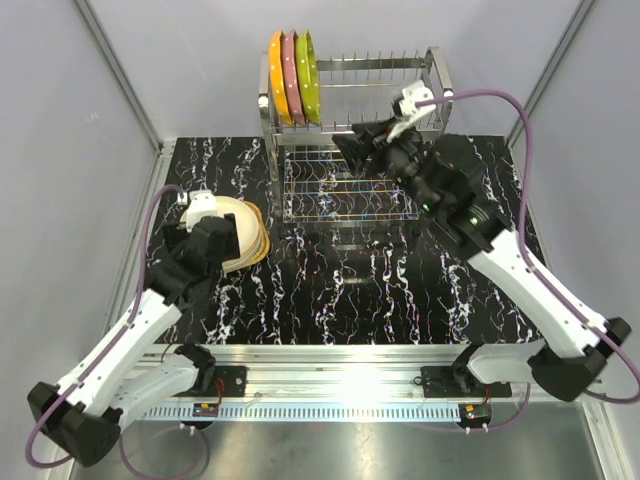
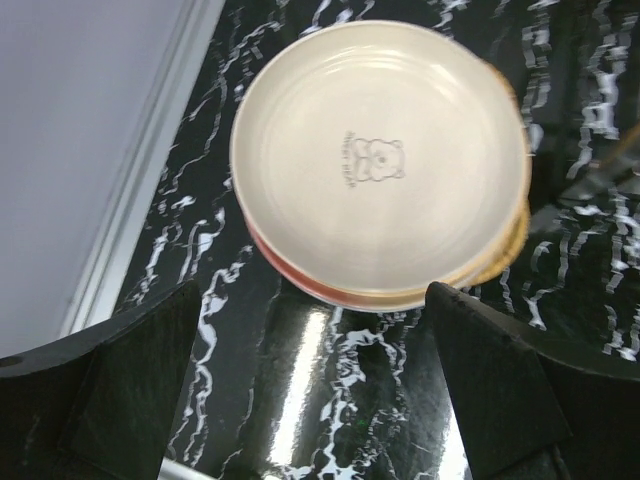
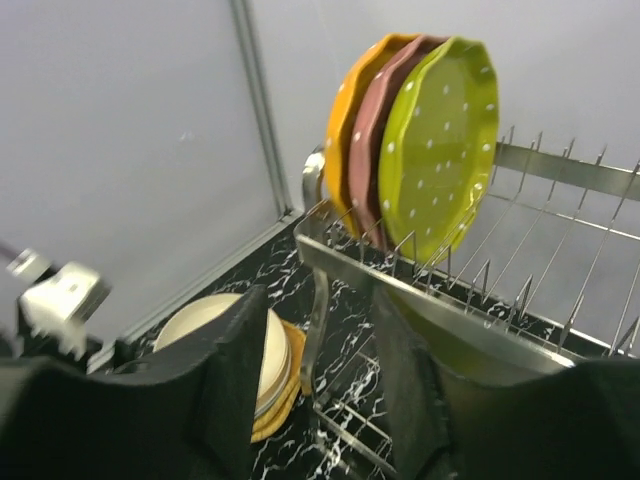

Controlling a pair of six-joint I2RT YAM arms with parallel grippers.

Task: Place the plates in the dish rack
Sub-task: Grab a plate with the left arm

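Three plates stand on edge at the left end of the dish rack's (image 1: 400, 75) upper tier: orange (image 1: 277, 75), pink (image 1: 292, 75) and lime-green with white dots (image 1: 308, 78). A stack of plates (image 1: 245, 235) with a cream one on top (image 2: 380, 160) lies flat at the table's left. My left gripper (image 2: 315, 390) hovers open just short of the stack's near edge, holding nothing. In front of the rack's upper rail (image 3: 440, 305), below the lime-green plate (image 3: 440, 140), my right gripper (image 3: 320, 400) is open with nothing in it.
The rack's lower wire shelf (image 1: 345, 190) stretches toward the table's middle. A metal frame post and grey wall (image 1: 130, 100) run along the left side. The right arm's purple cable (image 1: 500, 100) loops over the rack's right end.
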